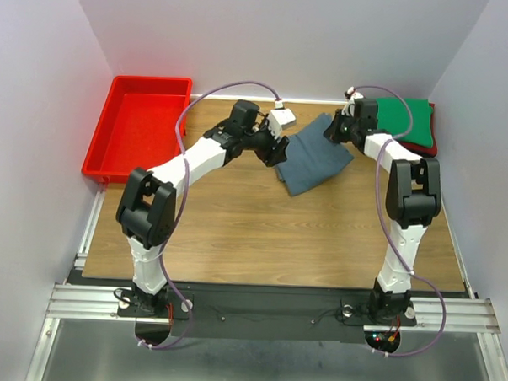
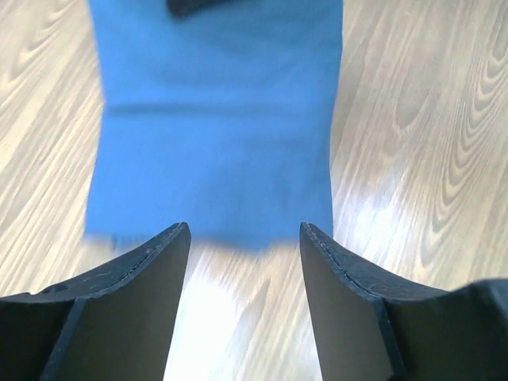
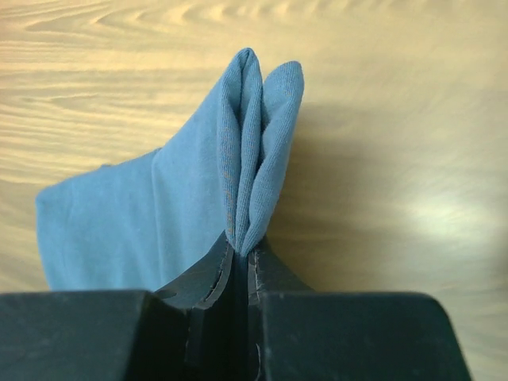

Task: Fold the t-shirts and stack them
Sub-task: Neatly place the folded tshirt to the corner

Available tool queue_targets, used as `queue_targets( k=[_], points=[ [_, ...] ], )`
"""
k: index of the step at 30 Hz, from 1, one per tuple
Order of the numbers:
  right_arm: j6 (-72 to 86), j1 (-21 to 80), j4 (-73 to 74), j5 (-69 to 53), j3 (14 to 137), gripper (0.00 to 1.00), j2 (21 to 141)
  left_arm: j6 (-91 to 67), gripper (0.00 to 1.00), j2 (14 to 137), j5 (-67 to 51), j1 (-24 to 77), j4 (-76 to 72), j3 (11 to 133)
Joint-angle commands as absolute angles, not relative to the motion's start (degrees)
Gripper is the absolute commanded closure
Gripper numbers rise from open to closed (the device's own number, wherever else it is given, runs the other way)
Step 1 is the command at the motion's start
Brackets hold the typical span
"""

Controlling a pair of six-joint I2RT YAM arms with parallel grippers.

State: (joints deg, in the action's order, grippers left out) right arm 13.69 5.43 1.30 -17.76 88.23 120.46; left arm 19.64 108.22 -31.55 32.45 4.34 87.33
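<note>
- Nearest the arm bases, the wooden surface [image 1: 260, 241] fills the lower and middle part of the top view.
- Just above the centre of that frame is the blue-grey t-shirt [image 1: 316, 164]. It's folded into a rumpled, roughly rectangular bundle and lies skewed on the surface.
- The left tool [image 1: 275, 151] is over at the shirt's left edge. In the left wrist view its fingers [image 2: 143, 270] are spread wide with nothing gripped. Through the gap you only see wood grain and the shirt's near edge just past the tips. Can't tell if the tips actually touch the cloth.
- The right tool [image 1: 335, 129] is at the shirt's upper right end and pinched tight on it. In the right wrist view a bunched double fold of cloth sticks out from between the closed fingers. The rest of the shirt spreads off toward the lower left of that frame.
- Further back, in the upper right of the top view, a green t-shirt [image 1: 405, 117] lies folded flat on a red t-shirt [image 1: 428, 148]. Only a thin edge of the red one peeks out.
- In the upper left, a red tray [image 1: 95, 154] sits at the far left corner of the surface, well apart from all the shirts.
</note>
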Motion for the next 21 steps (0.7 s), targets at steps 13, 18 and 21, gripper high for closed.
queue_targets(
  k=[13, 18, 21],
  points=[
    [-10.63, 0.97, 13.0, -11.34, 115.83, 0.99, 125.51, 13.1, 0.31, 101.69, -29.27, 32.78, 10.11, 81.82],
    [-13.35, 0.88, 15.29, -9.06, 121.28, 0.99, 125.77, 10.55, 0.26, 102.3, -26.38, 32.78, 9.06, 81.92],
    [-14.32, 0.88, 16.26, -8.44, 124.18, 0.99, 125.86, 9.49, 0.23, 102.04, -24.53, 32.78, 7.74, 81.91]
  ],
)
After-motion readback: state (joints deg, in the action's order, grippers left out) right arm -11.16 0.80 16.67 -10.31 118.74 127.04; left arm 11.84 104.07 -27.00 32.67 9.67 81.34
